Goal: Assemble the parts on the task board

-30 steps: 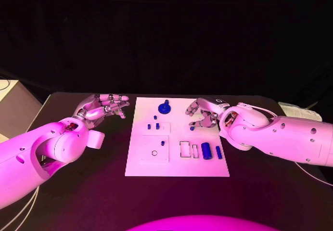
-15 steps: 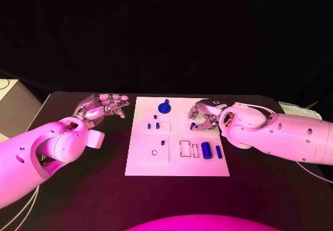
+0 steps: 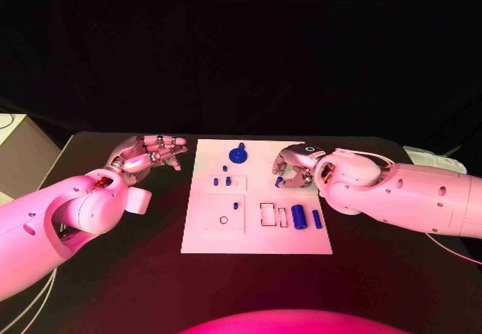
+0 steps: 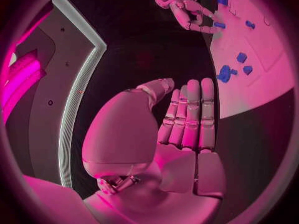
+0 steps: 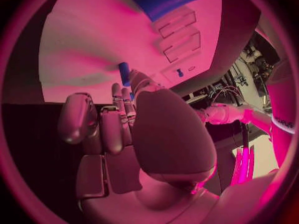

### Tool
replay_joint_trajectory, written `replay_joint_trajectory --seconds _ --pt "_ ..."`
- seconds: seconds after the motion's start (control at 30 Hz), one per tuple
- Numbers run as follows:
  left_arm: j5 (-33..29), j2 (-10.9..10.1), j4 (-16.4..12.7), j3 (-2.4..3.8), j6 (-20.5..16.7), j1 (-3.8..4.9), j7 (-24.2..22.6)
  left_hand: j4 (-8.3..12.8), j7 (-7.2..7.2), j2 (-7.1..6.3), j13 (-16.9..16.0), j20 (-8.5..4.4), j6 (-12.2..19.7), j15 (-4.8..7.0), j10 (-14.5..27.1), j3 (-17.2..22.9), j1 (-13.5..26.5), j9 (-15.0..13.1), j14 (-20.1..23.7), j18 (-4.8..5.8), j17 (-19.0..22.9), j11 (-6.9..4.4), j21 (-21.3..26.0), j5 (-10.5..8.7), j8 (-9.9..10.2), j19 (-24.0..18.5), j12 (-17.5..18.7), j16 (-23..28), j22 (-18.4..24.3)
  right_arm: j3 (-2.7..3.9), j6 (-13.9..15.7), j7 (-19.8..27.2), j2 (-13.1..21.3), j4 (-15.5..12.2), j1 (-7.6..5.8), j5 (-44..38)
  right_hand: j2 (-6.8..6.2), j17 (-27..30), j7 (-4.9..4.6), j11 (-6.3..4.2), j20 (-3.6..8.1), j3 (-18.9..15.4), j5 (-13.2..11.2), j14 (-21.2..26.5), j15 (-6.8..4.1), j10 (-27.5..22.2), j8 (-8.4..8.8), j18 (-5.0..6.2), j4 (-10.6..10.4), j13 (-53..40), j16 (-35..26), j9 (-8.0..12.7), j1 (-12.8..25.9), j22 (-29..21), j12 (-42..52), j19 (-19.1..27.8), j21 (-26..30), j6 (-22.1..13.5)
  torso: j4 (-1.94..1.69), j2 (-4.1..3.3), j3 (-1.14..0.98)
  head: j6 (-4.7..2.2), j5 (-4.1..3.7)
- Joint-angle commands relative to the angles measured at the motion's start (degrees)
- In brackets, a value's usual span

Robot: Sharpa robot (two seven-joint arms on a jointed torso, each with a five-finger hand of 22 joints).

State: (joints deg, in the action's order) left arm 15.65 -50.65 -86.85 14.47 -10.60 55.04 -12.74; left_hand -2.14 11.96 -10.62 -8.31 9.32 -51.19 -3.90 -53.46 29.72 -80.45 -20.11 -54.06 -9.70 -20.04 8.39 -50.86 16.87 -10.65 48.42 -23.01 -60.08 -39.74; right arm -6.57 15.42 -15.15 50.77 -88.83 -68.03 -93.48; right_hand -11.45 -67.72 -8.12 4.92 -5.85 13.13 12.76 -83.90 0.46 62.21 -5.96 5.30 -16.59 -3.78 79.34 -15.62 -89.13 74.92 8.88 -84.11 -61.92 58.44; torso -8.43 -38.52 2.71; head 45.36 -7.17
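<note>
The left robot hand (image 3: 150, 154) hovers beside the white board's (image 3: 206, 236) left edge, fingers loosely curled, holding nothing. The board lies mid-counter (image 3: 120, 292) with small blue parts on it, among them a round knob (image 3: 238, 155) near its far edge and a cylinder (image 3: 298, 216) toward its near right corner. The right robot hand (image 3: 291, 169) curls its fingertips at a small blue peg (image 3: 278, 182) by the board's right edge; whether it grips it I cannot tell. The peg looks light, stiff and likely slippery, best pinched at its sides.

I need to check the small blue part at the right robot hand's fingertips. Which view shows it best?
The head view: the small blue part shows at the fingertips, only partly hidden by the thumb. Right wrist view shows it half hidden behind fingers; left wrist view shows it tiny.
</note>
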Motion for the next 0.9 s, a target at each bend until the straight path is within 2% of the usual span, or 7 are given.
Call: replay_joint_trajectory --seconds 0.03,0.4,0.63,0.77,0.8,0.83,0.9 --pt "-0.2 0.1 -0.1 0.05 0.6 -0.01 -0.2 0.0 0.09 0.02 0.0 0.00 0.4 -0.17 0.6 -0.2 -0.4 0.1 0.0 -0.86 0.0 -0.01 0.3 0.24 -0.1 0.5 -0.2 0.4 0.0 -0.03 -1.5 -0.4 -0.1 0.0 0.08 -1.2 0.38 -0.1 0.07 -0.07 0.50 1.1 0.3 -1.8 -0.53 1.1 -0.37 -0.46 0.0 -0.1 0.3 0.1 0.6 1.9 0.1 -1.2 -0.3 0.8 0.02 0.01 -0.01 0.11 0.04" --pt "-0.2 0.1 -0.1 0.05 0.6 -0.02 -0.2 -0.1 0.09 0.11 0.1 0.00 0.4 -0.17 0.6 -0.2 -0.4 0.1 0.0 -0.86 0.1 0.00 0.3 0.25 -0.2 0.5 -0.2 0.4 0.1 -0.05 -2.1 -0.2 -0.2 -0.1 0.23 -1.2 -0.43 -0.4 0.45 -0.59 0.92 6.1 0.3 -1.9 -0.93 4.7 -1.57 -0.68 0.1 -0.1 0.6 0.0 1.6 2.7 -1.1 -1.4 -1.5 3.6 0.07 0.03 -0.01 0.29 0.05" --pt "-0.2 0.1 -0.1 0.05 0.5 -0.03 -0.2 -0.1 0.09 0.11 0.1 0.00 0.4 -0.17 0.6 -0.2 -0.4 0.1 0.0 -0.86 0.1 0.00 0.3 0.25 -0.2 0.5 -0.2 0.4 0.1 -0.07 -2.2 -0.5 -0.4 0.1 0.41 -1.2 -0.48 -0.5 0.62 -0.80 1.12 8.1 0.4 -1.9 -1.12 5.9 -2.00 -0.77 0.3 -0.1 0.7 -0.3 1.6 3.0 -1.7 -1.6 -2.1 4.4 0.05 0.04 0.02 0.40 -0.01" --pt "-0.2 0.0 -0.1 0.05 0.5 -0.03 -0.1 -0.1 0.09 0.11 0.1 0.00 0.4 -0.17 0.6 -0.2 -0.4 0.1 0.0 -0.86 0.1 0.00 0.3 0.25 -0.2 0.5 -0.2 0.4 0.1 -0.07 -1.3 -0.9 -0.5 0.1 0.53 -1.6 -0.26 -0.5 0.63 -0.87 1.21 9.5 0.4 -1.9 -1.18 6.4 -2.19 -0.80 0.6 -0.1 0.7 -0.4 1.4 3.1 -2.1 -1.6 -2.2 4.6 0.09 0.02 0.02 0.34 -0.03" --pt "-0.2 0.1 -0.1 0.05 0.5 -0.03 -0.1 -0.1 0.09 0.11 0.1 0.00 0.4 -0.17 0.6 -0.2 -0.4 0.1 0.0 -0.86 0.1 0.00 0.3 0.25 -0.2 0.5 -0.2 0.4 0.1 -0.08 -0.9 -1.0 -0.5 0.1 0.57 -1.7 -0.12 -0.6 0.66 -0.87 1.24 10.0 -0.3 -1.9 -1.24 6.6 -2.28 -0.81 0.7 -0.1 0.8 -0.5 1.2 3.2 -2.2 -1.6 -2.3 4.7 0.09 0.04 0.02 0.34 -0.05" --pt "-0.2 0.1 -0.1 0.05 0.5 -0.03 -0.1 -0.1 0.09 0.11 0.1 0.00 0.4 -0.17 0.6 -0.2 -0.4 0.1 0.0 -0.86 0.1 0.00 0.3 0.25 -0.2 0.5 -0.2 0.4 0.1 -0.08 -0.6 -1.1 -0.5 0.1 0.59 -1.8 0.36 -0.4 0.71 -0.98 1.37 11.9 -4.4 -1.9 -1.35 7.0 -2.47 -0.84 0.9 -0.1 0.7 -0.6 0.6 3.4 -2.5 -1.6 -2.5 4.9 0.09 0.06 0.03 0.34 -0.07" --pt "-0.2 0.1 -0.1 0.05 0.5 -0.03 -0.1 -0.1 0.10 0.19 0.1 0.00 0.4 -0.17 0.6 -0.2 -0.4 0.1 -0.1 -0.86 0.1 -0.01 0.4 0.25 -0.3 0.5 -0.3 0.4 0.1 -0.08 0.3 -1.3 -0.5 -0.1 0.65 -1.9 0.24 -0.5 0.72 -1.06 1.40 13.4 -4.2 -1.9 -1.36 7.5 -2.69 -0.90 1.3 -0.1 0.7 -0.8 0.5 3.5 -2.7 -1.7 -2.8 5.1 0.08 0.09 0.03 0.35 -0.07"
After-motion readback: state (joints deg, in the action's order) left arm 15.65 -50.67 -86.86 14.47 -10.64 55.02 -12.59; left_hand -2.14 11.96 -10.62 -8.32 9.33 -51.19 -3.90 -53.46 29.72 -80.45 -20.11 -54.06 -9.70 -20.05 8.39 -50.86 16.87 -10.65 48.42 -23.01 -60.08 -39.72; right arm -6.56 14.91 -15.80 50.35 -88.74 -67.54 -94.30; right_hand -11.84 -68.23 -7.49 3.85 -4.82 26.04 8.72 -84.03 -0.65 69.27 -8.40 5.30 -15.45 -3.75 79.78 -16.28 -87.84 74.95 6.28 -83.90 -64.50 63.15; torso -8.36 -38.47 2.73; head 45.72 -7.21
